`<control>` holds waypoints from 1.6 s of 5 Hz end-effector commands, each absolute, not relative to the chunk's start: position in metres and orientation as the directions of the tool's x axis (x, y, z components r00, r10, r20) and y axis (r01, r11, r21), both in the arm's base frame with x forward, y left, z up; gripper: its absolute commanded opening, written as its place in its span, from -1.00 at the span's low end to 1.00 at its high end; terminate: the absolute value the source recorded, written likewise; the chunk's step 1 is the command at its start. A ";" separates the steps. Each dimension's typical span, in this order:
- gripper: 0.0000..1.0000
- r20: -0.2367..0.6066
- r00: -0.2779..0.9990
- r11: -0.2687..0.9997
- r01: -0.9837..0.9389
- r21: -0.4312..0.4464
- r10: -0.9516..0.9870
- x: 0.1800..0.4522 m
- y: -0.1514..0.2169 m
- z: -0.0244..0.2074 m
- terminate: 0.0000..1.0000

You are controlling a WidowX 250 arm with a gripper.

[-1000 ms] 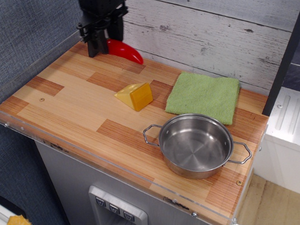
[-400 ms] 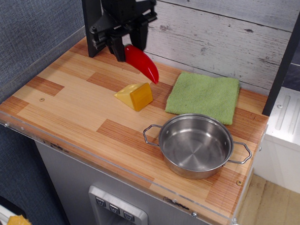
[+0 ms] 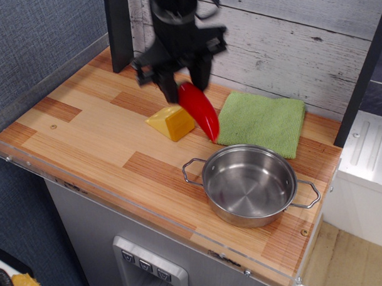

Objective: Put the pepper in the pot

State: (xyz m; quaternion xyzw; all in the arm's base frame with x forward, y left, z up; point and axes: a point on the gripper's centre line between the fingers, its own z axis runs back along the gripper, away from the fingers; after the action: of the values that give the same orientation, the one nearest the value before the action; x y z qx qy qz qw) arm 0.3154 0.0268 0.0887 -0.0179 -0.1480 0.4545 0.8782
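At the far left a blue-grey textured wall [image 3: 38,37] borders a wooden counter [image 3: 97,140] of striped butcher-block planks, edged along the front by a clear plastic strip [image 3: 113,200]. Further right, above the back half of the counter, hangs the black gripper [image 3: 180,86], somewhat blurred, its fingers [image 3: 168,87] closed on the upper end of the red toy pepper [image 3: 201,112]. The pepper is lifted clear of the wood and slants down to the right, its pointed tip hanging near the left edge of the cloth (the green stem is hidden between the jaws). Just beneath and slightly left of it a yellow-orange cheese wedge [image 3: 171,121] rests on the counter; whether pepper and wedge touch cannot be told from this angle, since they overlap in the view. To the right lies a folded green cloth [image 3: 261,123], flat against the back part of the counter below the whitewashed plank wall [image 3: 276,39]. In front of the cloth, near the counter's front right corner, stands the stainless steel pot [image 3: 249,184], upright, with a wire loop handle on each side and nothing inside it. The pepper's tip hangs behind and to the left of the pot's rim, apart from it.
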 end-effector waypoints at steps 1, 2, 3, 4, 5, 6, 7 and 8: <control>-1.00 0.291 0.591 0.652 -0.731 -0.200 0.752 0.299 -0.001 0.081 -1.00; -1.00 0.304 0.620 0.684 -0.704 -0.192 0.723 0.299 -0.023 0.071 -1.00; -1.00 0.314 0.647 0.712 -0.681 -0.171 0.695 0.299 -0.041 0.060 -1.00; -1.00 0.317 0.646 0.710 -0.686 -0.159 0.695 0.292 -0.061 0.053 -1.00; -1.00 0.316 0.640 0.704 -0.694 -0.155 0.700 0.292 -0.062 0.050 -1.00; -1.00 0.319 0.628 0.693 -0.704 -0.157 0.710 0.296 -0.053 0.049 -1.00; -1.00 0.315 0.608 0.672 -0.723 -0.161 0.729 0.297 -0.044 0.051 -1.00; -1.00 0.299 0.577 0.639 -0.746 -0.188 0.760 0.292 -0.033 0.057 -1.00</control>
State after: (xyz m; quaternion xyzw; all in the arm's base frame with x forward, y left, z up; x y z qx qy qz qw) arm 0.2975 -0.0416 0.0466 -0.0070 -0.1562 0.4276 0.8904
